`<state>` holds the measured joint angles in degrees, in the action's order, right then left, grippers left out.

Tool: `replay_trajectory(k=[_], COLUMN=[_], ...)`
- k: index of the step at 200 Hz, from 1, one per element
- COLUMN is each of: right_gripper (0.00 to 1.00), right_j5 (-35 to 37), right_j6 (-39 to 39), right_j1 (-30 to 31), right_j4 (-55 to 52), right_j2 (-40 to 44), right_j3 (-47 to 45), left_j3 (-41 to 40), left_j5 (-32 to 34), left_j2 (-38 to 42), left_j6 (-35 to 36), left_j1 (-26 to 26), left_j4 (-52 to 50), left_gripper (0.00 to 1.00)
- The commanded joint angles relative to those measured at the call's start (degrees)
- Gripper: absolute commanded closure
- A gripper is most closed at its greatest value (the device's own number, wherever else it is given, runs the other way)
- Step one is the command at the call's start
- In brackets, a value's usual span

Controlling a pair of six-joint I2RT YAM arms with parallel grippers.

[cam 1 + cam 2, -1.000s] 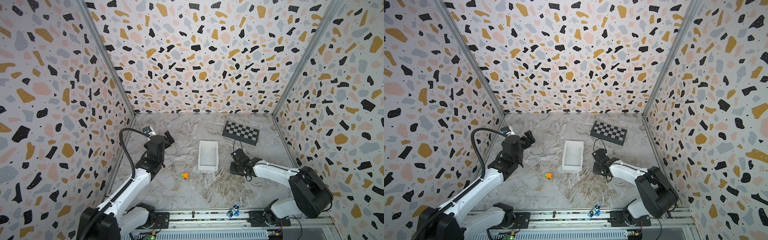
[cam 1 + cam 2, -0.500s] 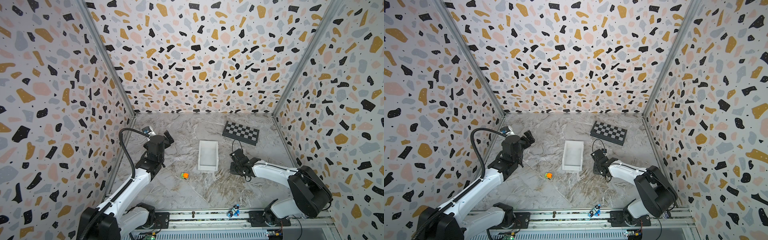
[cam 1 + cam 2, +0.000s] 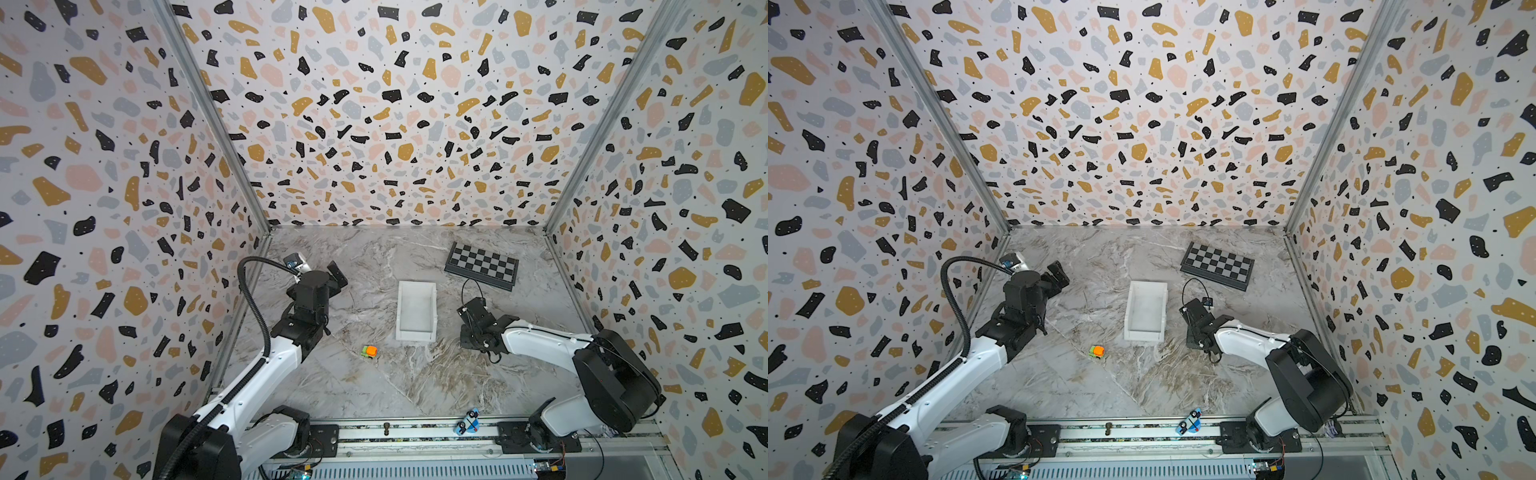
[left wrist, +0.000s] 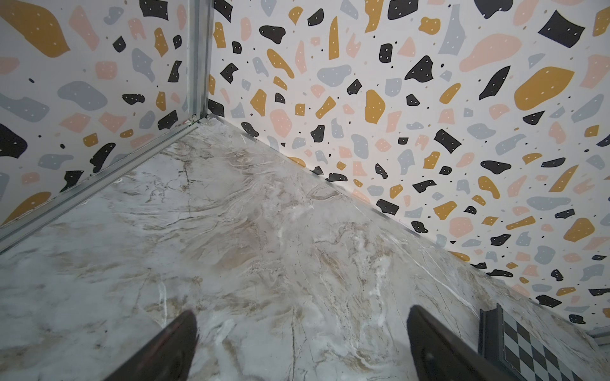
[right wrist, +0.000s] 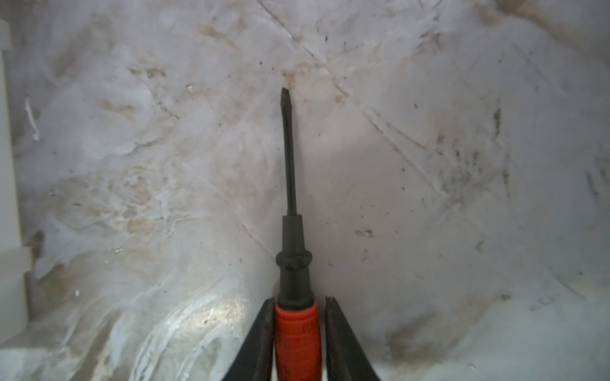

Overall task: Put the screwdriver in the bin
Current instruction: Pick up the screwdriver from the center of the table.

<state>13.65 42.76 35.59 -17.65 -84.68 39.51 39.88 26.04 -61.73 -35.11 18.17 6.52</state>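
A: While the right gripper (image 5: 298, 298) sits low over the table (image 5: 132, 165), where's the screwdriver (image 5: 292, 260)?

B: Btw its fingers (image 5: 264, 330). The red handle is wedged in there; black collar & thin shaft stick out past the tips.

A: Axis?

B: Long axis runs straight fwd from the grip, in line w/ the fingers. Flat tip points away from the wrist, well ahead of the fingertips. Handle butt is back towards the palm, out of shot.

A: Grip state?

B: Narrow, closed on the handle, one finger each side. There's a thin dark line along one side, gap or shadow, can't tell. Lifted or lying on the marble, can't tell either. In both top views the tool is hidden under the gripper body.

A: Bin (image 3: 400, 309)?

B: Off to one side of those fingers, near but apart. Its white wall runs approx parallel to the shaft.

A: Left gripper (image 4: 302, 311)?

B: Fingers wide apart, bare marble btw them. Chequered board (image 4: 528, 349) lies beyond one fingertip, off to the side.
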Motion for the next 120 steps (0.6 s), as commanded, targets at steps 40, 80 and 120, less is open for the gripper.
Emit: replay_trajectory(k=[40,80,120], right_gripper=[0.78,0.80,0.84], right_j5=[-0.45,-0.59,0.59], right_j6=[-0.92,-2.04,-3.46], right_j1=[0.18,0.27,0.27], right_j4=[-3.95,-6.15,-9.33], right_j2=[0.30,1.89,4.49], right_j3=[1.26,3.92,7.78], left_j3=[-0.70,-0.01,0.03], left_j5=[1.52,1.47,2.36], left_j2=[1.09,0.83,1.44], left_j6=[1.56,1.89,2.15], left_j1=[0.28,0.27,0.24], left_j4=[1.83,1.74,1.66], left_gripper=[0.00,0.00,0.00])
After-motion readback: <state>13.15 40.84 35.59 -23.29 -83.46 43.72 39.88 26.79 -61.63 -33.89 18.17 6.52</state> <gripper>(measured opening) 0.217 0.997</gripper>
